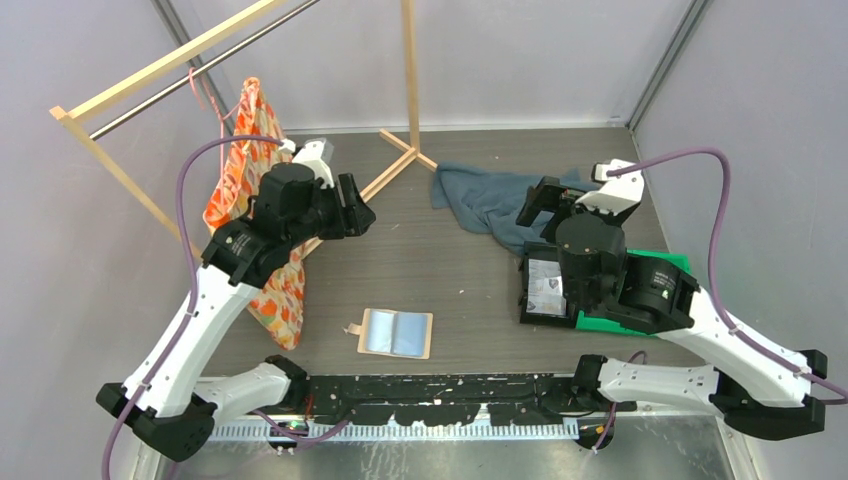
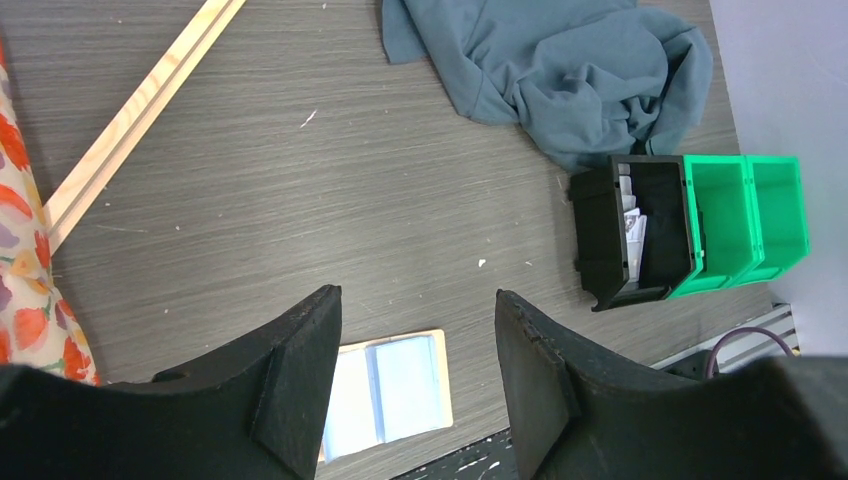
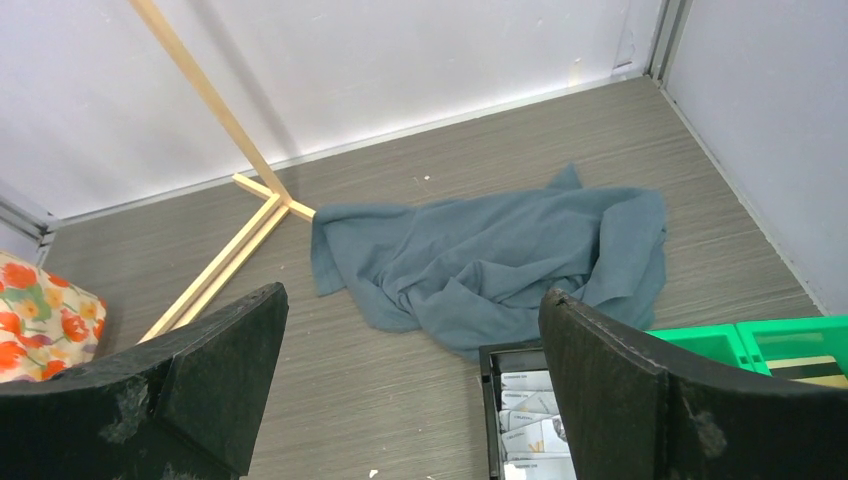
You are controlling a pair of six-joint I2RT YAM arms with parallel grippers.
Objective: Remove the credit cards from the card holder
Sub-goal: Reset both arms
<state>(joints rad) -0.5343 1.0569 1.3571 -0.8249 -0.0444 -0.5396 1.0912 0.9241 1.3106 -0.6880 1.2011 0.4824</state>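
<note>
Left gripper (image 2: 415, 300): hanging above the table with its fingers standing apart, gripping nothing.
Right gripper (image 3: 412, 300): hovering with its fingers spread wide, gripping nothing.
Holder (image 1: 397, 333): lying open and flat on the table, showing pale blue pockets; sitting below the left gripper and back toward the arm bases, and showing in the gap between its fingers in the left wrist view; lying well to the left of the right gripper.
Cards (image 3: 528, 412): lying in the tray, showing pale print; sitting just below the right gripper's right finger, well apart from the holder.
Tray (image 2: 600, 235): black, sitting under the right gripper and touching the bin.
Bin (image 2: 745, 215): green, standing beside the tray on the side away from the left gripper.
Cloth (image 3: 480, 260): blue-grey, lying crumpled beyond the right gripper's fingertips.
</note>
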